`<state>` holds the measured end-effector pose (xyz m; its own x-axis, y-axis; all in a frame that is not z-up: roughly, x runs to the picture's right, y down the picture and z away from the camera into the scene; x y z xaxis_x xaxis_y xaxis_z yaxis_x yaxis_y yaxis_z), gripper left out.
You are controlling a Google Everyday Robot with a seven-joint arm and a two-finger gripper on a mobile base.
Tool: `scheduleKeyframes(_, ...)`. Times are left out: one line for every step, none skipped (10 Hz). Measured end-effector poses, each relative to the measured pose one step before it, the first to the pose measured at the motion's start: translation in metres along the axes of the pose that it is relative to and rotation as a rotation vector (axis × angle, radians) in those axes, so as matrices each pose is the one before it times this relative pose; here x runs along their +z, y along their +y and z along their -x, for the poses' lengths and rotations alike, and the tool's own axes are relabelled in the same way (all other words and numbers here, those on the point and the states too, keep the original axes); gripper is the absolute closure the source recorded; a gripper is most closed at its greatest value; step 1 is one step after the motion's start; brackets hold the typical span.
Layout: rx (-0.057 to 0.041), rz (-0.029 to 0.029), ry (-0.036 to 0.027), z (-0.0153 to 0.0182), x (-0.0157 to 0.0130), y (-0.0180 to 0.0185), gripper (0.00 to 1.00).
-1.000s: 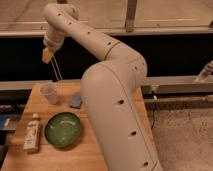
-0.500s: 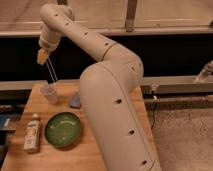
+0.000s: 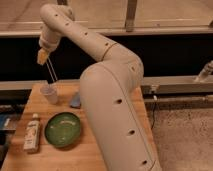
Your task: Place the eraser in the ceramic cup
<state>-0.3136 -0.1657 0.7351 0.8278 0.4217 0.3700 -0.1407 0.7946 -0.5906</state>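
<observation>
My gripper (image 3: 43,57) is high at the upper left, above the back left corner of the wooden table (image 3: 90,155). It is shut on the eraser (image 3: 50,72), a narrow dark block that hangs down, tilted slightly right. The eraser's lower end is just above the rim of the ceramic cup (image 3: 48,93), a small pale tapered cup that stands upright near the table's back left corner. I cannot tell whether the eraser touches the rim.
A round green bowl (image 3: 63,129) sits in front of the cup. A white bottle (image 3: 32,133) lies at the bowl's left. A blue-grey pad (image 3: 76,101) lies right of the cup, partly behind my large arm (image 3: 117,110), which covers the table's right side.
My gripper has moved slightly left with the eraser, above the cup. It has hardly moved in the last half second.
</observation>
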Motion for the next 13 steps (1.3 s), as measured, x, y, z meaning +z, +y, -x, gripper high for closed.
scheduleKeyframes(-0.01083, 0.01802, 0.01325, -0.00114, 0.00510, 0.00332, 1.00)
scheduleKeyframes(-0.01573, 0.02810, 0.02051, 0.00598, 0.00722, 0.01115, 1.00)
scheduleKeyframes(-0.01121, 0.01948, 0.02710, 0.00275, 0.00613, 0.00711, 1.00)
scheduleKeyframes(-0.00591, 0.00708, 0.01507, 0.00240, 0.00065, 0.00248, 1.00)
scheduleKeyframes(-0.00614, 0.01064, 0.01856, 0.00212, 0.00242, 0.00318, 1.00)
scheduleKeyframes(-0.00407, 0.00892, 0.01021, 0.00253, 0.00237, 0.00241, 1.00)
scheduleKeyframes(0.00153, 0.00010, 0.00523, -0.00002, 0.00130, -0.00005, 1.00)
scheduleKeyframes(0.02294, -0.01910, 0.00667, -0.00076, 0.00247, -0.00101, 1.00)
scheduleKeyframes(0.06603, -0.03384, 0.01464, -0.00424, 0.00067, -0.00374, 1.00)
scheduleKeyframes(0.07796, -0.04052, 0.02475, -0.00658, 0.00021, -0.00541, 1.00)
scheduleKeyframes(0.05872, -0.03721, 0.02156, -0.00218, 0.00008, -0.00269, 1.00)
scheduleKeyframes(0.07391, -0.05599, 0.02634, -0.00226, 0.00067, -0.00493, 1.00)
scheduleKeyframes(0.02548, -0.01134, 0.00148, -0.00156, 0.00086, -0.00228, 1.00)
